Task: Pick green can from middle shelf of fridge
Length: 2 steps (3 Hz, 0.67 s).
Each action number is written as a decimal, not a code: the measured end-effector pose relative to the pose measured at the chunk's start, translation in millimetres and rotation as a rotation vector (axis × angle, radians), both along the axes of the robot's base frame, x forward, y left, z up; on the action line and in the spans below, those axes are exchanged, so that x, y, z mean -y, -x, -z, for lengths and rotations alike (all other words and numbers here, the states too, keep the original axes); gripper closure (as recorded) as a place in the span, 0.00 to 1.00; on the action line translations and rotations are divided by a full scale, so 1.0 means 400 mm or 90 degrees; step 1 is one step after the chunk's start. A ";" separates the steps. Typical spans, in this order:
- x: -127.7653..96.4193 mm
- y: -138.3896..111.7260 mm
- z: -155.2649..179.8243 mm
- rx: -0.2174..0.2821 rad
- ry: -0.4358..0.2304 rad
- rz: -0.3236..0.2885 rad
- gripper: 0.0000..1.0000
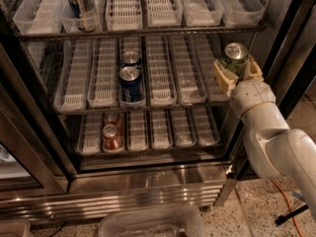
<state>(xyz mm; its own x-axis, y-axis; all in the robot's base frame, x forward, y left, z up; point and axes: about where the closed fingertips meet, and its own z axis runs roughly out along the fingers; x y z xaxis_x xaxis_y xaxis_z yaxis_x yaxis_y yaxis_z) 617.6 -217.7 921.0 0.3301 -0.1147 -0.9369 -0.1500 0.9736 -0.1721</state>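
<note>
Where the fridge (148, 181) stands open, its racks fill the frame from the left edge. Upper left: a tall dark can (81, 4) stands in a clear bin of the top rack. Centre left: the middle shelf (74, 83) carries white slotted lanes, and two blue cans (131, 83) stand upright, one behind the other, in the third lane from the left. Below them, on the lower rack, two red cans (112, 137) stand in line likewise. Bottom centre: a clear plastic tub (148, 223) lies on the speckled floor before the stainless-steel base. Right of centre: the green can (234, 53), upright with its silver top showing, is at the right end of the middle shelf. It is clasped between the two cream fingers (223, 78) of the hand (238, 67). Whether the can's base touches the shelf is hidden. Lower right: the white arm (276, 147) runs from the hand down to the corner of the frame.
</note>
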 end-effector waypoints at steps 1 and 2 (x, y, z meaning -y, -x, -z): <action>-0.040 0.039 0.026 -0.030 0.022 -0.072 1.00; -0.070 0.074 0.047 -0.063 0.049 -0.140 1.00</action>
<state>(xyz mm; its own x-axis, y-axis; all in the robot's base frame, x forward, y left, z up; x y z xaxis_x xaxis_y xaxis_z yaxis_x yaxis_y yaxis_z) 587.9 -189.8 902.4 0.2621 -0.1234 -0.9571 -0.3762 0.9003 -0.2190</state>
